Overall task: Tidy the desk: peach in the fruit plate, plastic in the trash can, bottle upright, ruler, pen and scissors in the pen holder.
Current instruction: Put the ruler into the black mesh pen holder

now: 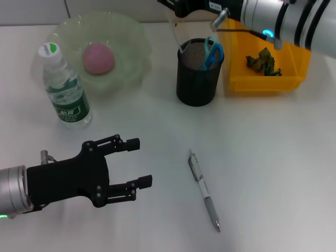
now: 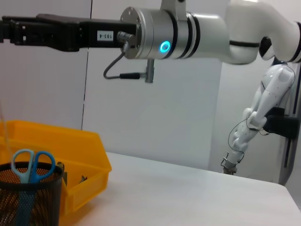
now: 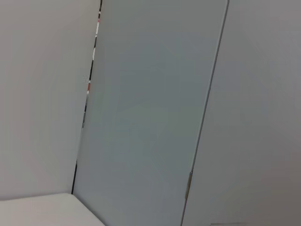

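Observation:
A silver pen (image 1: 203,189) lies on the white desk, to the right of my left gripper (image 1: 138,161), which hovers open and empty at the front left. The black mesh pen holder (image 1: 197,79) holds blue-handled scissors (image 1: 212,52) and a clear ruler (image 1: 176,32) that leans out toward the back. My right gripper (image 1: 179,6) is above the ruler's top end, cut off by the frame edge. The pink peach (image 1: 98,58) sits in the green fruit plate (image 1: 131,42). Left of the plate, the water bottle (image 1: 64,88) stands upright. Crumpled green plastic (image 1: 265,62) lies in the yellow trash can (image 1: 268,84).
In the left wrist view the holder (image 2: 28,197), scissors (image 2: 28,162) and yellow bin (image 2: 80,155) show low down, with the right arm (image 2: 160,33) stretched above them. The right wrist view shows only wall panels and a corner of the desk.

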